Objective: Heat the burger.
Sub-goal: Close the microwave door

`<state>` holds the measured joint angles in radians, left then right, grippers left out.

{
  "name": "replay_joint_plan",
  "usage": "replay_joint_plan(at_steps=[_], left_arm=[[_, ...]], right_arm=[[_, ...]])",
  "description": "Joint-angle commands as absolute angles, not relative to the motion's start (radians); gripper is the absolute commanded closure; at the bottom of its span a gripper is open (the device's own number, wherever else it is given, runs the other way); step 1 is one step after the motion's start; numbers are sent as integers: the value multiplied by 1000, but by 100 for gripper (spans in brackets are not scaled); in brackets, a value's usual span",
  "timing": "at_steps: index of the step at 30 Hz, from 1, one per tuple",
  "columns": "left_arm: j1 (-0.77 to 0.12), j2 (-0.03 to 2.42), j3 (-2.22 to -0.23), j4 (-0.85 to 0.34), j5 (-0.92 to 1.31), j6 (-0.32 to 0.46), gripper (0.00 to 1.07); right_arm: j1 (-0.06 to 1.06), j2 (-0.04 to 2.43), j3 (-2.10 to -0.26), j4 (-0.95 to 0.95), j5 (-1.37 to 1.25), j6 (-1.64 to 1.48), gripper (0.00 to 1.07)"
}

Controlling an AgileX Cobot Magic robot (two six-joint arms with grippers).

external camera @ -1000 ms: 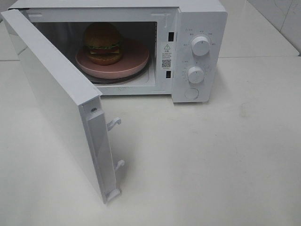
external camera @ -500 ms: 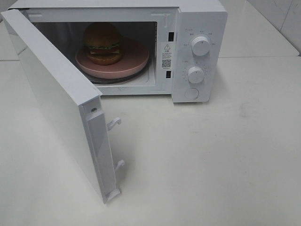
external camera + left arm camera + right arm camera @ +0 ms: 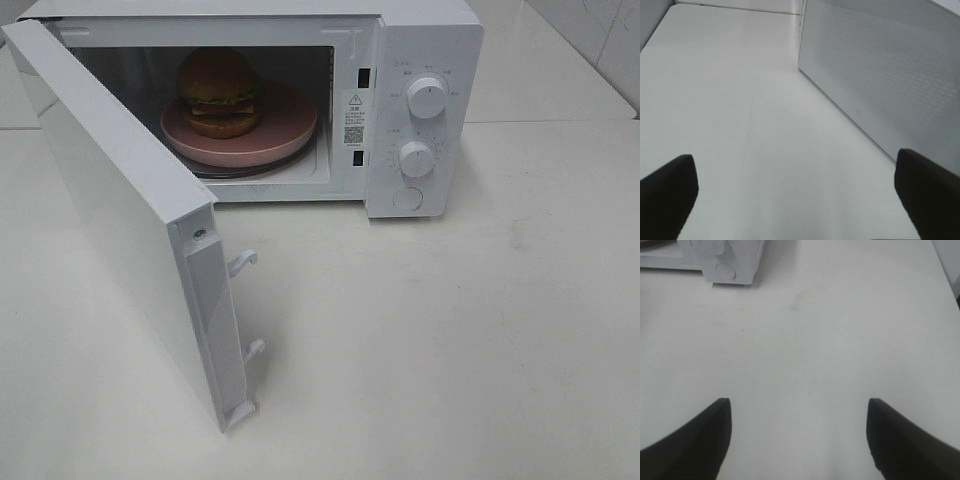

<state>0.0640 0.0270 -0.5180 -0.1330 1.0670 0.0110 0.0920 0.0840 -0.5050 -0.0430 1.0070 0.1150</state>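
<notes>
The burger [image 3: 219, 92] sits on a round pink plate [image 3: 285, 130] inside a white microwave [image 3: 425, 40], on the left part of the plate. The microwave door [image 3: 120, 210] stands swung wide open toward the front left. Neither gripper shows in the exterior high view. In the left wrist view my left gripper [image 3: 795, 192] is open over bare tabletop, with the door's perforated outer face [image 3: 885, 75] beside it. In the right wrist view my right gripper [image 3: 799, 437] is open and empty above the table, well in front of the microwave's control panel [image 3: 730, 260].
Two round knobs [image 3: 427, 98] and a push button [image 3: 407, 198] are on the microwave's right panel. Two latch hooks [image 3: 243, 263] stick out of the door's free edge. A white tabletop [image 3: 450, 340] spreads in front; a tiled wall [image 3: 600, 40] is at the back right.
</notes>
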Motion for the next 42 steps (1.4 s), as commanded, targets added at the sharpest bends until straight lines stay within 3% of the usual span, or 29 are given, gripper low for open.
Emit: replay_joint_plan(at_steps=[1,42], left_arm=[[66,25,-515,-139,1070,13,7],[66,25,-515,-139,1070,13,7]], right_arm=[[72,40,-501,-39,995,120,34],[63,-32,-498,-38,995,118,34]])
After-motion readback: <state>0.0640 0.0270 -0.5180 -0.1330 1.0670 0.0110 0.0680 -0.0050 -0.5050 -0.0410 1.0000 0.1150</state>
